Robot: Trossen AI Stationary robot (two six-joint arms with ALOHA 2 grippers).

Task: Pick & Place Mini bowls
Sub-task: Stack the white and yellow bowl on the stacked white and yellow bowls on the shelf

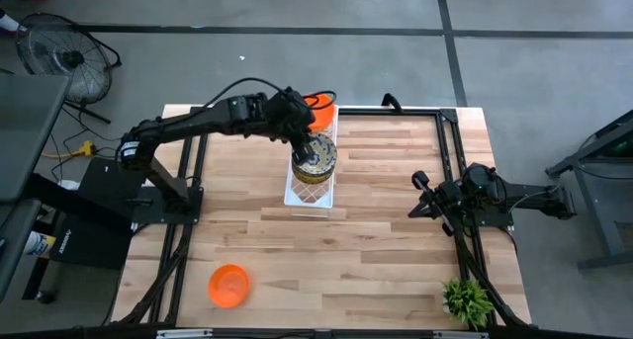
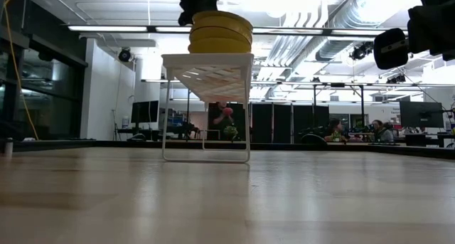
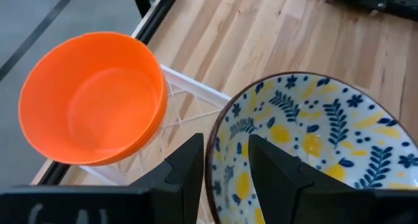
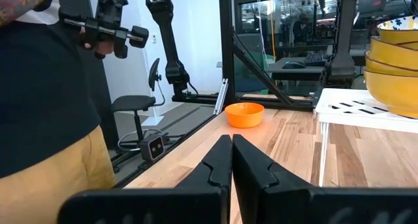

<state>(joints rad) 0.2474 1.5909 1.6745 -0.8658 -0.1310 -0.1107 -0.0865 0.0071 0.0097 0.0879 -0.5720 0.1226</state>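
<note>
A cream mini bowl with blue-and-yellow flowers tops a stack of like bowls on the long white lattice tray at the middle of the table. An orange mini bowl stands on the tray's far end. Another orange mini bowl rests on the table near its front left corner. My left gripper is over the tray, part open at the top floral bowl. At the table's right side my right gripper waits, shut, with nothing in it. My left gripper is around the top floral bowl's rim, not yet holding it, on the side toward the orange bowl. One finger is inside the bowl and the other outside. The fingers slant down from the table's left. The bowl stays mouth up on the stack.
The tray stands on thin legs above the table. A small green plant sits at the front right corner. A person stands beyond the table's front edge, holding a hand controller. Bare wood lies between the tray and the front edge.
</note>
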